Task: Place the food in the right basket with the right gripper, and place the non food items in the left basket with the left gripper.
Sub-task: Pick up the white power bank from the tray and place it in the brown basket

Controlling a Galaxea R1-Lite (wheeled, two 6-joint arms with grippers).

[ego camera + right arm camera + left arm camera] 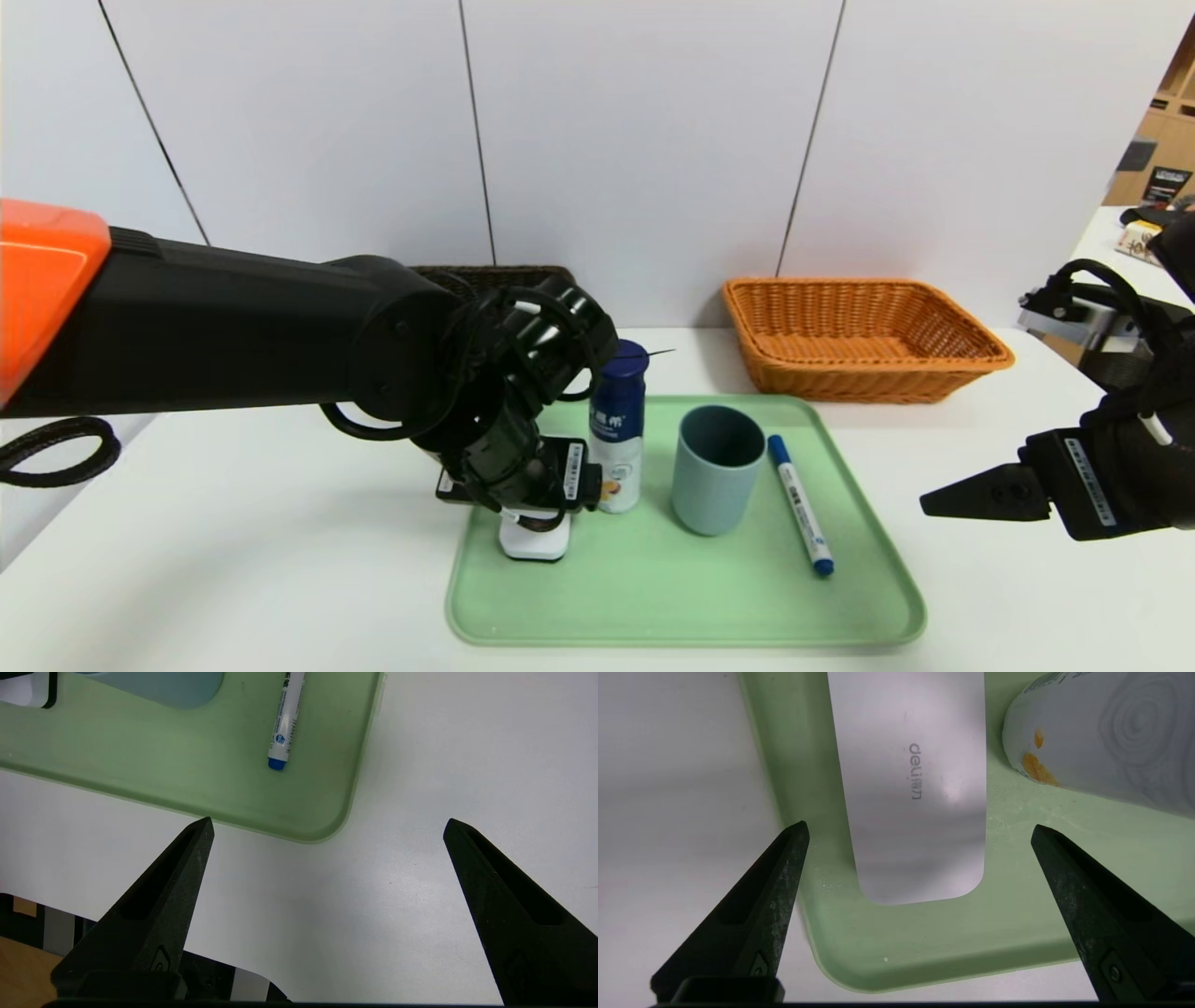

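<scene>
The left pincer (920, 830) is positioned above the left part of the green tray (691, 607), over the flat white case (915, 812). Its fingers stand wide apart, one to each side of the case, with nothing gripped between them. The case lies flat on the tray near its left edge, grey lettering on its upper face and a dark underside showing along its near end. In the head view the left arm (233, 327) reaches in from the left and covers much of the case.

The drink bottle (618, 457) stands upright on the tray, just to the right of the case; its cap is dark blue, its lower body white with an orange fruit picture. To the right of the bottle, the grey-blue cup (714, 476) stands upright, mouth up. To the right of the cup lies the marker pen (801, 509), white with blue ends, running from far to near, its near end slightly farther right.

The right pincer (327, 828) is clear of the tray, above the white tabletop (233, 560) on the right side. It is wide open and holds nothing.

The orange basket (868, 364) sits at the far right, beyond the tray. The dark brown basket (551, 273) is at the far left, mostly hidden behind the left arm.
</scene>
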